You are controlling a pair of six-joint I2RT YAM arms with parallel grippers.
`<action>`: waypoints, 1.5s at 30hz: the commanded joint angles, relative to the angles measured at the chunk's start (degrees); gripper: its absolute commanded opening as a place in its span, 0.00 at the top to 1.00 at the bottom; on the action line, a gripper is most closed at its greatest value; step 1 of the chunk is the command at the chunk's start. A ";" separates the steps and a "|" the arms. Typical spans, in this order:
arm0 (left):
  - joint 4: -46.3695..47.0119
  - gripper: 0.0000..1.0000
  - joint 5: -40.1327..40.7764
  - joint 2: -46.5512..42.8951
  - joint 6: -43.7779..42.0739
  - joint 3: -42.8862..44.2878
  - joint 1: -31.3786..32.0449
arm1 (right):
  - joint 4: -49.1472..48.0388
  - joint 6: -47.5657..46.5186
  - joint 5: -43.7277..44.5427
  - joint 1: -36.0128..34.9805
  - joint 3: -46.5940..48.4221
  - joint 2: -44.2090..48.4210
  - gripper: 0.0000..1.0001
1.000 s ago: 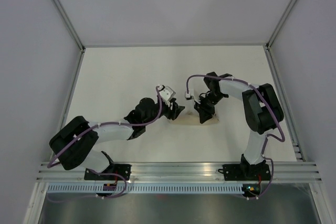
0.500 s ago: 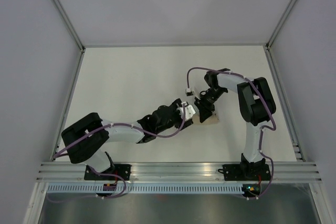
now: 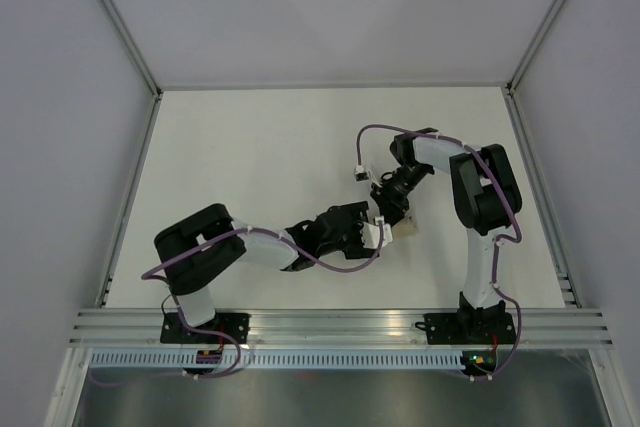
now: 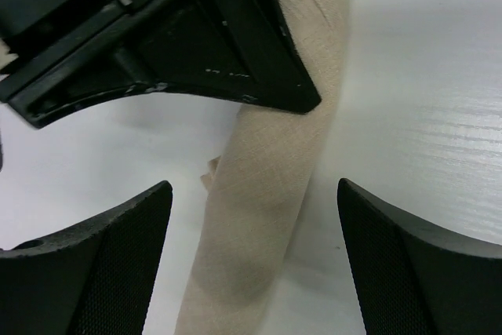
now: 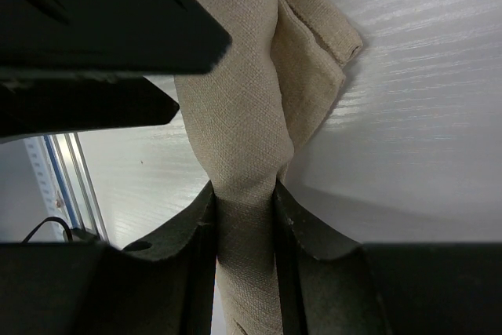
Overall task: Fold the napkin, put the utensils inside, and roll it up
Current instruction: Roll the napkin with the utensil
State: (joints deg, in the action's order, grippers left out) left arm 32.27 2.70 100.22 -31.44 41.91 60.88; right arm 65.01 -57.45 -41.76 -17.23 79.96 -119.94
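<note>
rolled napkin (image 4: 267, 194), right gripper (image 5: 243, 203) pinching it

Left arm reaches low across the white table (image 3: 250, 147). The left gripper (image 4: 251, 190) is spread wide on either side of the roll, pads clear of the cloth. Right arm bends down from behind and squeezes the napkin tight — it's a soft, matte beige tube with a coarse weave, lying centre-right.

The rolled napkin (image 4: 267, 194) lies on the table (image 3: 250, 147), right of centre in the nearer half. The left gripper (image 3: 384, 233) straddles it, one finger on either side, both clear of the roll. The right gripper (image 5: 243, 217) sits just behind, the roll pressed between its fingers.
</note>
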 commanded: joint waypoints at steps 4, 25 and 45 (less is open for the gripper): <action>-1.50 0.10 -1.82 4.18 -7.84 4.84 0.82 | -2.79 -3.19 5.81 0.53 -0.34 -3.81 0.78; -27.25 0.58 -8.50 10.52 1.37 17.93 -0.32 | -2.34 -1.79 2.65 1.50 1.86 -3.03 0.53; -34.10 0.56 -12.46 14.03 23.87 25.41 -4.81 | -24.06 28.45 8.96 13.45 -3.92 17.97 0.41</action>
State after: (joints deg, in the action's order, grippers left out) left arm 4.05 -8.49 111.33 -16.21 64.53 56.34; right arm 43.46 -33.67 -36.42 -4.05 78.76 -106.02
